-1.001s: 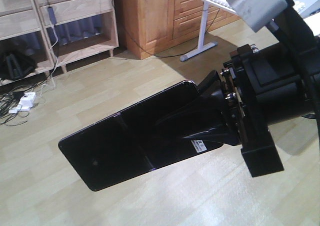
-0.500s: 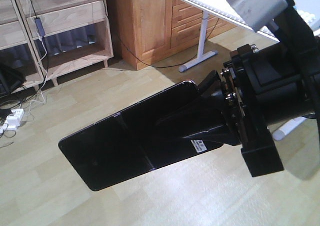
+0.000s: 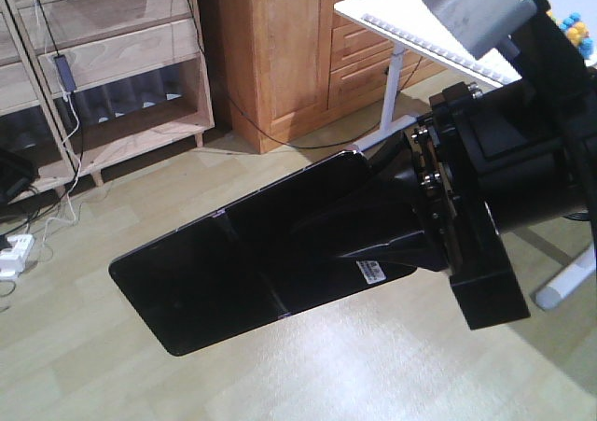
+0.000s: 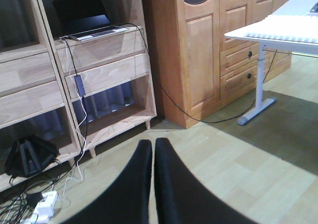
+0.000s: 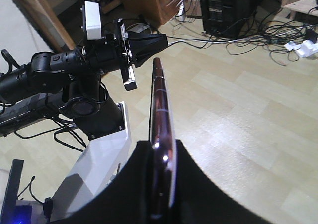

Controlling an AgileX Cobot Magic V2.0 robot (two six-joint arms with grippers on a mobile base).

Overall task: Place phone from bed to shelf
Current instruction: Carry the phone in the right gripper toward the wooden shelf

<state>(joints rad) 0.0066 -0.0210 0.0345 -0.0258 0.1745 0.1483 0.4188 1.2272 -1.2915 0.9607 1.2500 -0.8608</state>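
The phone (image 3: 242, 262), a glossy black slab with a seam across its middle, hangs on edge over the floor. My right gripper (image 3: 364, 206) is shut on its sticker end. In the right wrist view the phone (image 5: 160, 105) shows edge-on, its pinkish rim clamped in my right gripper (image 5: 163, 147). My left gripper (image 4: 153, 143) is shut with nothing in it and points at the floor in front of the shelf (image 4: 99, 70), the pale wooden unit at the upper left (image 3: 121, 52). The bed is out of view.
A laptop (image 4: 84, 18) sits on an upper plank with cables hanging down. An orange-brown cabinet (image 3: 280, 48) stands right of the unit, then a white desk (image 3: 420, 38) on a white leg. A power strip (image 4: 44, 206) and wires lie on the floor at left.
The room has slid left and down in the front view and the cabinet looks nearer. The phone and right gripper keep the same place in the frame.
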